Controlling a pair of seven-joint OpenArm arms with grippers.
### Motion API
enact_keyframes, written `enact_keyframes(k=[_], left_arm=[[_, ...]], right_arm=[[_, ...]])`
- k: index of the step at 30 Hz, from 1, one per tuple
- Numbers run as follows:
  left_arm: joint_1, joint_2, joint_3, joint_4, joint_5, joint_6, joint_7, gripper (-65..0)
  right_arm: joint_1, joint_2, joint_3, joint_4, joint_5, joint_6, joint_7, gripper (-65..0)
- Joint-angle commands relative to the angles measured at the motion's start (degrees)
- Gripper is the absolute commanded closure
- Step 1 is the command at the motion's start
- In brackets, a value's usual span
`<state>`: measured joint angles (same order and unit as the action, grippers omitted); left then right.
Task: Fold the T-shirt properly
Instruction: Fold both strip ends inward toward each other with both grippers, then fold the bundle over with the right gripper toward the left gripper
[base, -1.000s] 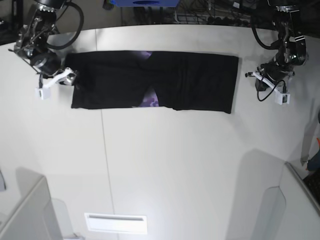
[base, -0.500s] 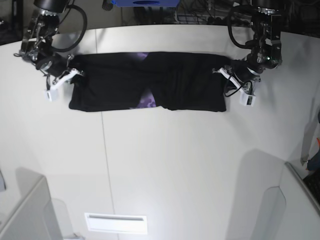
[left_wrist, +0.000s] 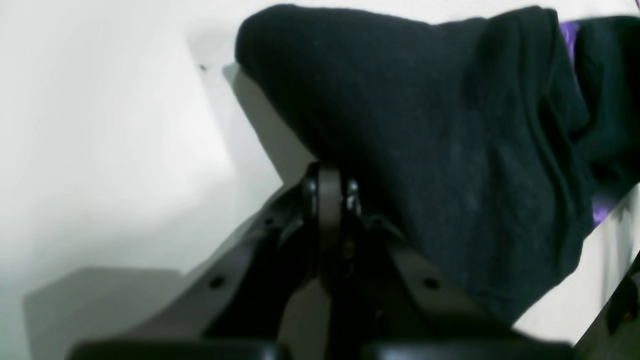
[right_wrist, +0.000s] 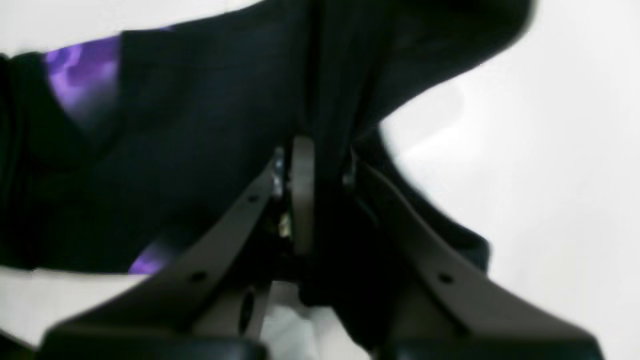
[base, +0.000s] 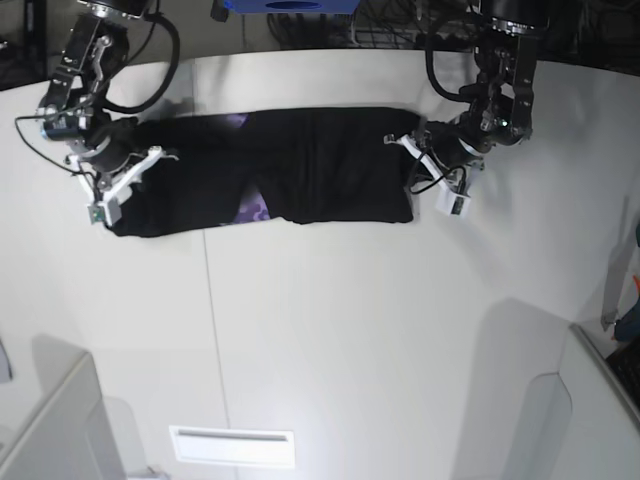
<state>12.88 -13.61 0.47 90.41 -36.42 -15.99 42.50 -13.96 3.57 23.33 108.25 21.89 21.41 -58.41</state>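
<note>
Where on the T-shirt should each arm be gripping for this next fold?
At the short ends of the T-shirt, each approached from outside: it lies as a long band, and the right gripper already pinches its edge, while the left gripper, shut, only rests against the other.

You have both arms reaching down from the far side in the base view, your right hand (base: 128, 170) on that view's left, your left hand (base: 418, 155) on its right. Each hand's jaws are pinched together, the right's on an end of the T-shirt (base: 320, 165), the left's only against the other end, wrists tilted inward
</note>
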Motion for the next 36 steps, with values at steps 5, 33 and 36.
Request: enact_keyframes(k=[5,33,36], left_arm=[[0.2,-0.2,-0.3,1.6,1.3,0.6,1.9,0.0],[0.4,-1.6,0.2,1.1,1.6,0.6,1.9,0.0],[0.3,-0.9,0.2,1.1,1.6,0.6,1.9,0.0]], right_arm=[[-1.9,-3.4,-6.9,6.8,0.3,0.0,-0.5,0.0],[-0.9,-9.9,-35.4,6.4,2.2,-13.9,3.4,0.0],[-0.1,-7.7,-35.2,6.2,2.4,-14.0,3.4,0.0]])
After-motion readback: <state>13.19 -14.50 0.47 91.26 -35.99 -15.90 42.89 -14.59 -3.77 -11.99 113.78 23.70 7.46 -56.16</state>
